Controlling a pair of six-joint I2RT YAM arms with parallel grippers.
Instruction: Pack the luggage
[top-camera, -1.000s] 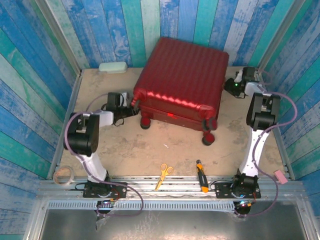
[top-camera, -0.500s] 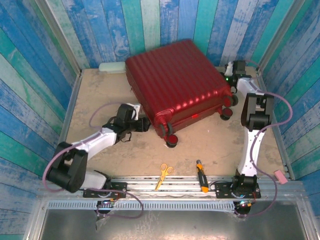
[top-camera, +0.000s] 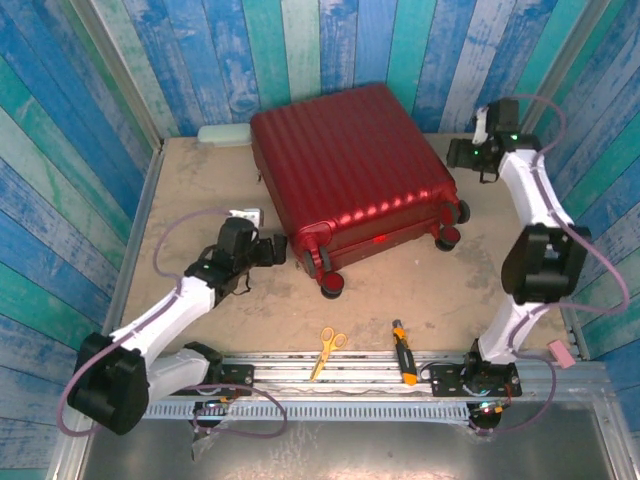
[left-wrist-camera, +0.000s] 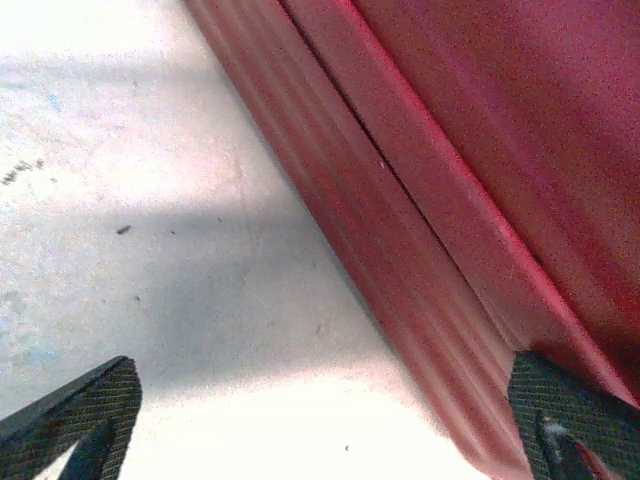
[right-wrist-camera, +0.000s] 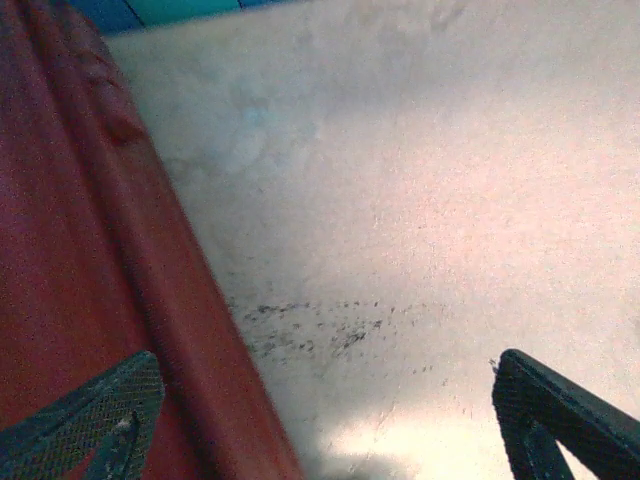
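Note:
The luggage (top-camera: 350, 170) is a dark-red ribbed hard-shell suitcase lying shut and flat at the back middle of the table, wheels toward me. My left gripper (top-camera: 276, 250) sits at its near left corner, raised above the table. In the left wrist view this gripper (left-wrist-camera: 325, 430) is open, with bare table between its fingers and the luggage's side (left-wrist-camera: 450, 200) running past the right fingertip (left-wrist-camera: 575, 420). My right gripper (top-camera: 456, 154) is at the luggage's right side. It (right-wrist-camera: 325, 430) is open too, over bare table, its left fingertip (right-wrist-camera: 90, 420) in front of the red shell (right-wrist-camera: 80, 260).
Yellow-handled scissors (top-camera: 327, 346) and a black-and-orange tool (top-camera: 403, 350) lie near the front rail. A pale green block (top-camera: 223, 135) rests at the back left. Striped walls close in the table on three sides.
The luggage has swung round, its wheeled edge now rising to the right. Both grippers have opened wider. The left arm stretched out and its gripper rose; the right arm drew back from the luggage.

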